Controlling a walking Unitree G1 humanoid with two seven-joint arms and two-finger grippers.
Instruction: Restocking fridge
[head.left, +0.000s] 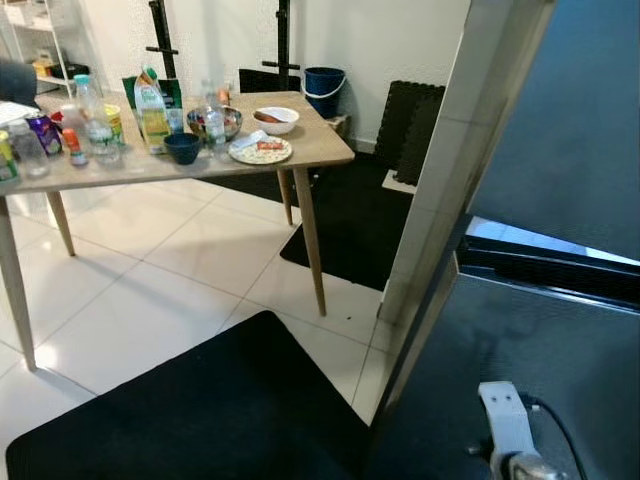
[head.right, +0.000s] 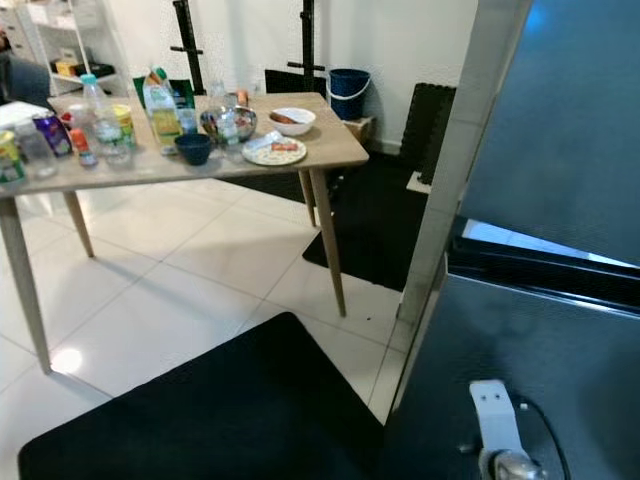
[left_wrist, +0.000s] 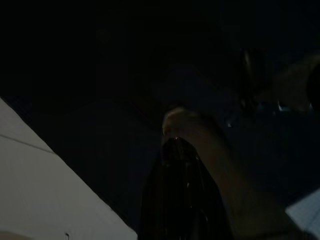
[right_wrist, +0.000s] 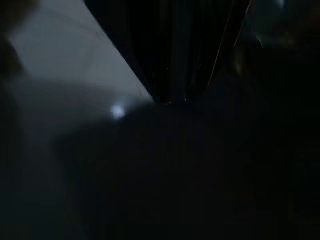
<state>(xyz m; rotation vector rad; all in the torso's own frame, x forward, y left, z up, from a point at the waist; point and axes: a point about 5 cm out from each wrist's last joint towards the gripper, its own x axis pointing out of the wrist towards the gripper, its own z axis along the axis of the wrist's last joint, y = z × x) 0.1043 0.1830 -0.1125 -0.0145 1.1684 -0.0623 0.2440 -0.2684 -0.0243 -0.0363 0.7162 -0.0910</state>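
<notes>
The goods stood on the table (head.left: 320, 150), ahead and well to the robot's left: a carton (head.left: 151, 110), bottles (head.left: 96, 122), a bowl (head.left: 276, 120), a plate (head.left: 260, 151); the fridge (head.left: 560, 330), dark and seemingly ajar, rose close on the right. By that lie the left arm was probably nearer the stock, the right arm (head.left: 510, 430) nearer the door; both wrist views were too dark, so whether either gripper was parted or clenched I could not tell.

A wooden table (head.left: 320, 150) holds bottles, bowls and a plate (head.left: 260, 151) — the plate sits near its right edge. A blue bucket (head.left: 324, 90) stands behind.
</notes>
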